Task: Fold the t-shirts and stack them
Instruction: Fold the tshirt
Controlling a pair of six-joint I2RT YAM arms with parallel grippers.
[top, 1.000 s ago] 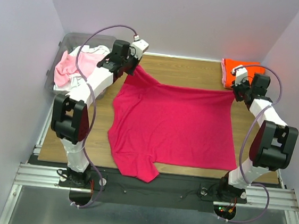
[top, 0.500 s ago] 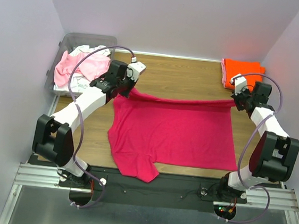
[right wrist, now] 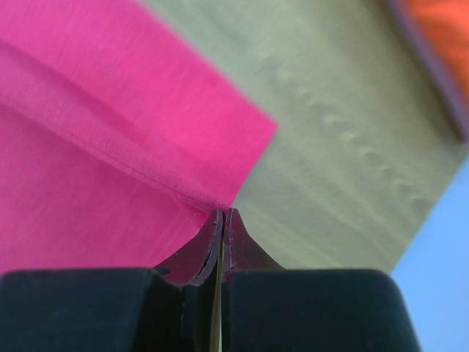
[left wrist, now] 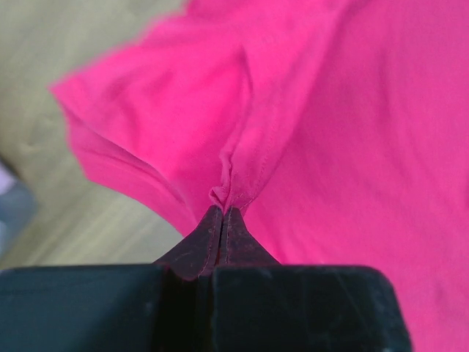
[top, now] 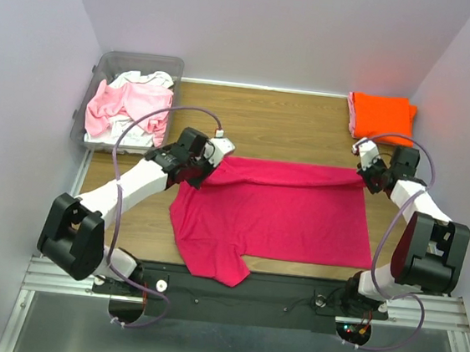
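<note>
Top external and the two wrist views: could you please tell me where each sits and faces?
Top external: above and behind the arms, looking down on the table; both show whole.
Left wrist: on the left hand, looking along shut fingers at the magenta t-shirt.
Right wrist: on the right hand, facing that shirt's corner.
Both wrist views share pinched magenta fabric.

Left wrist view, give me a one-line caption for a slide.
Close-up: left jaws pinched shut on a bunched fold of the magenta t-shirt, wooden table behind.
</note>
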